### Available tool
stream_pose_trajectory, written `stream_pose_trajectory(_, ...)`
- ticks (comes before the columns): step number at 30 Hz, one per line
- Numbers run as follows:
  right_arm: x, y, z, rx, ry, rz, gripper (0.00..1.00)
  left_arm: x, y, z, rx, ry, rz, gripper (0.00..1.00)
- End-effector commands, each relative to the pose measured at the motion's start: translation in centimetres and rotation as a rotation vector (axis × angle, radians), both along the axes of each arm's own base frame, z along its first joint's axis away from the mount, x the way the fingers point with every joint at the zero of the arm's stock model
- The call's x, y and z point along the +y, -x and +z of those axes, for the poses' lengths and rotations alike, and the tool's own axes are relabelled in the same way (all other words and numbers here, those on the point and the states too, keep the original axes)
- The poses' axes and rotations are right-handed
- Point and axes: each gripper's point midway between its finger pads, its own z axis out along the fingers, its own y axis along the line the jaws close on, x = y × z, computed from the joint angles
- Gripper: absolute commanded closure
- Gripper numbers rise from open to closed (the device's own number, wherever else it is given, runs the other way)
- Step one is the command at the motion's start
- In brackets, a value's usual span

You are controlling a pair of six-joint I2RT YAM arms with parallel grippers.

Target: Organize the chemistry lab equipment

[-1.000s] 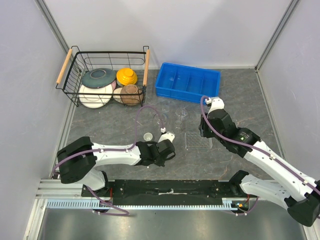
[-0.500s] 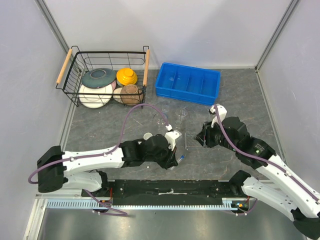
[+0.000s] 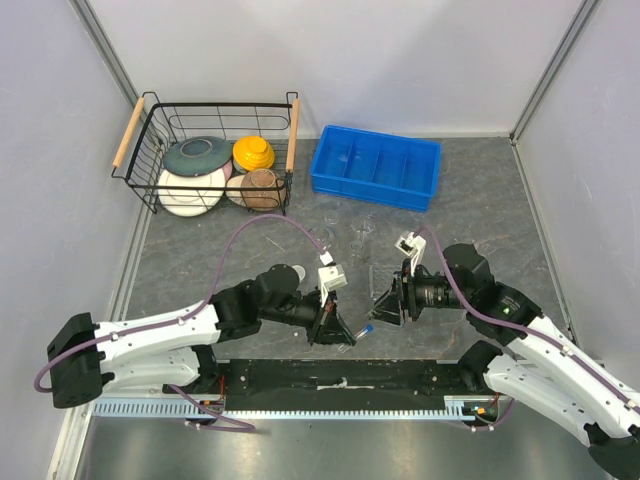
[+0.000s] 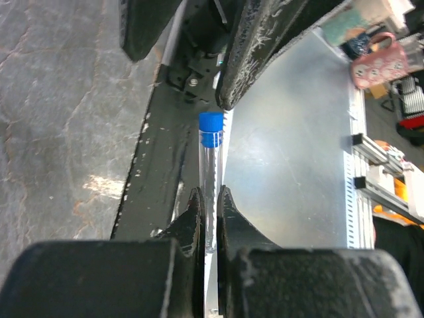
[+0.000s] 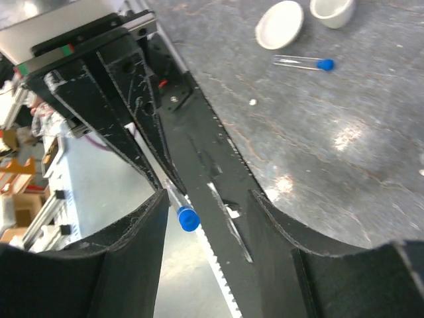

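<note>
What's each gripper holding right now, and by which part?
Left gripper pinches the blue-capped test tube by its bare glass end, opposite the cap. Right gripper is open, holding nothing.

A black wire basket (image 3: 220,103) with wooden handles stands far left on the grey surface (image 3: 480,215), holding a teal plate (image 3: 198,155), yellow bowl (image 3: 253,153), white plate (image 3: 190,190) and brown bowl (image 3: 262,188). A blue divided bin (image 3: 372,192) sits just to its right.

Pale walls (image 3: 350,60) close me in on the left, far and right, above a grey, marbled table top (image 3: 480,200).
</note>
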Motion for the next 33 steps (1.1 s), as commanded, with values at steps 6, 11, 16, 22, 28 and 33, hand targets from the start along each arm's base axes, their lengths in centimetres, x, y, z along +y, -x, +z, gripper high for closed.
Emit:
stream_pose_trajectory(6, 1.9, 2.4, 3.1, 0.037, -0.193, 0.159, 0.44, 0.6, 1.7, 4.6, -0.078, 0.259, -0.17, 0.98)
stream_pose_trajectory(11, 2.2, 3.3, 4.2, 0.037, -0.241, 0.2, 0.48, 0.9, 1.5, 4.6, -0.072, 0.272, -0.178, 0.98)
stream_pose_trajectory(16, 2.5, 3.8, 3.9, 0.05, -0.241, 0.222, 0.51, 0.8, 0.9, 5.0, -0.074, 0.289, -0.169, 0.98)
stream_pose_trajectory(22, 2.8, 4.2, 3.9, 0.055, -0.241, 0.231, 0.56, 0.8, 0.4, 5.1, -0.073, 0.297, -0.162, 0.98)
stream_pose_trajectory(28, 3.0, 4.1, 3.9, 0.049, -0.236, 0.224, 0.85, 0.8, 0.2, 5.1, -0.067, 0.298, -0.16, 0.98)
stream_pose_trajectory(33, 2.9, 2.7, 3.5, 0.012, -0.195, 0.15, 1.0, 0.7, -0.2, 4.2, -0.04, 0.26, -0.13, 0.72)
